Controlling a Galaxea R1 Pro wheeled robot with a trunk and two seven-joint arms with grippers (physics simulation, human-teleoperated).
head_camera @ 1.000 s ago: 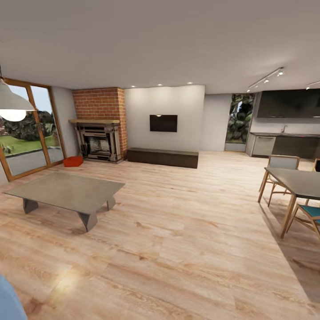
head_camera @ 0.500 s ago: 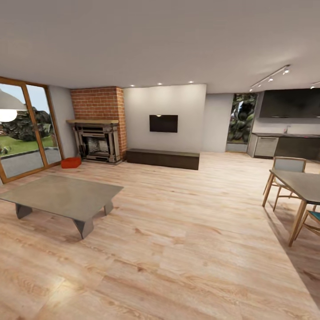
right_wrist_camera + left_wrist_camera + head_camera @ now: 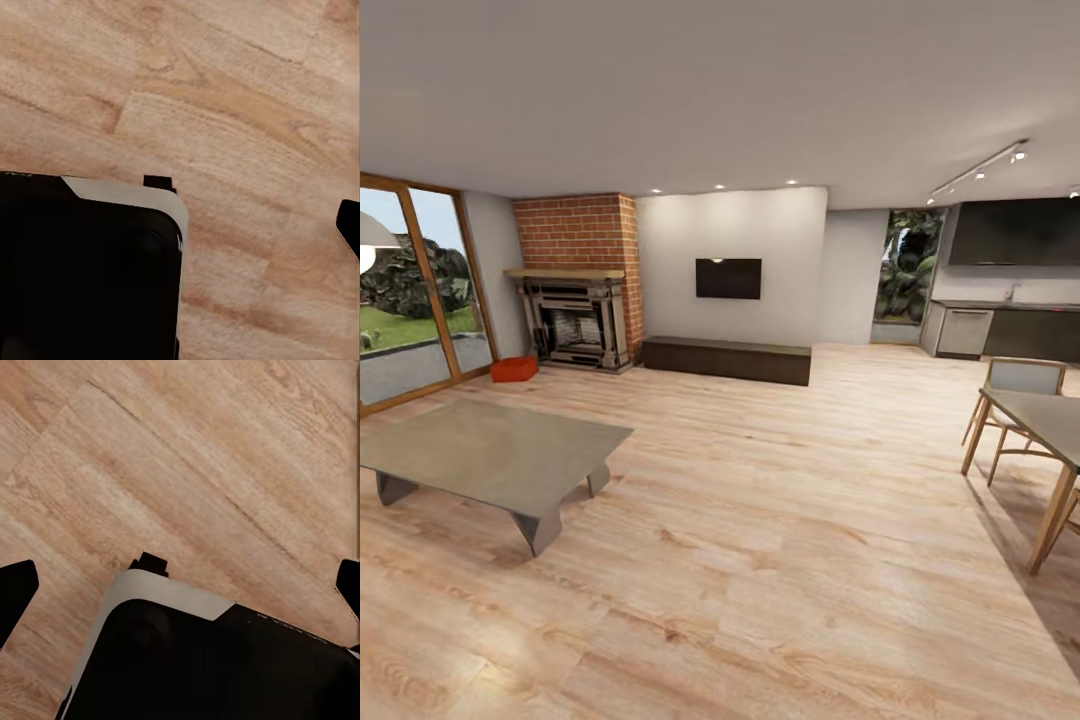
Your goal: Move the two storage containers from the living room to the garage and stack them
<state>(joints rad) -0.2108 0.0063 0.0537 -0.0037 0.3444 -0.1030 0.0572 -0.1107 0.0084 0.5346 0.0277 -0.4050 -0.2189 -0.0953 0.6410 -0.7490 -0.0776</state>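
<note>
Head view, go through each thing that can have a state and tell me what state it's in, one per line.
Storage container: on the wood floor beside the fireplace, not yet picked up.
Fireplace: unlit.
Wall television: off, dark screen.
Ceiling spotlights: on.
Glass door: looks shut.
Coffee table: upright.
Left gripper: jaws apart, holding nothing.
Right gripper: one fingertip shows, state unclear.

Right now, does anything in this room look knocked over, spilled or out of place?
Nothing stands out. The orange-red storage container sits flat on the wood plank floor beside the fireplace, and the coffee table and dining table stand level. No spills show.
</note>
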